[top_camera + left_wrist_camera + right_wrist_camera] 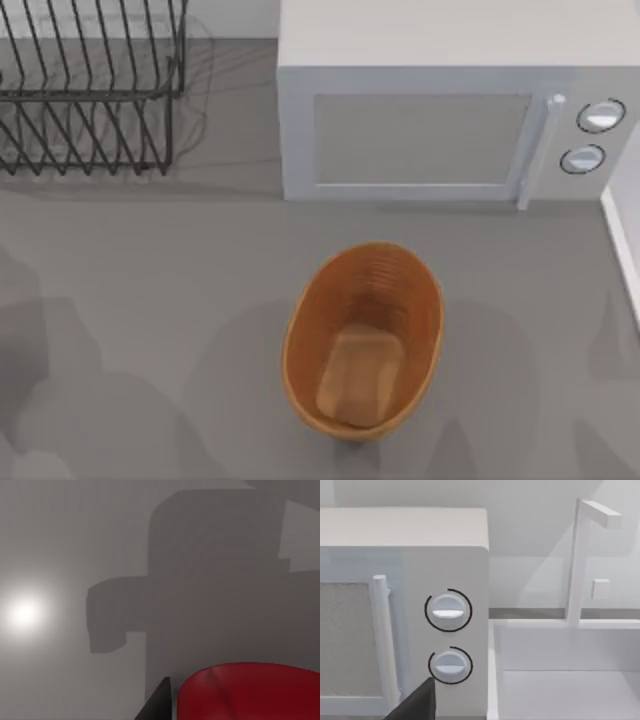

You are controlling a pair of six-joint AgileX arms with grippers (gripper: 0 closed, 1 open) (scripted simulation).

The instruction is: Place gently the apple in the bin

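Right up against the left gripper (167, 705), in the left wrist view, sits the apple (250, 692), big and red, with one dark fingertip (156, 702) touching its side. The second finger is hidden, so I cannot tell if the gripper is clamped on the apple or just beside it. Behind the apple there is bare grey table (60, 540) with blocky shadows on it.

From above, the bin (362, 340) stands alone just in front of the microwave (450, 130), a little toward its door side. Its long way runs from the microwave back toward the near edge of the table, and its pale flat bottom is bare (no apple in it yet).

My guess is that the left arm is the one to carry the apple over the bin, then go down low before letting go.

The right gripper (415, 705) is parked facing the microwave's two knobs (448, 611), beside a white sink (560, 680). I cannot tell how its fingers stand.
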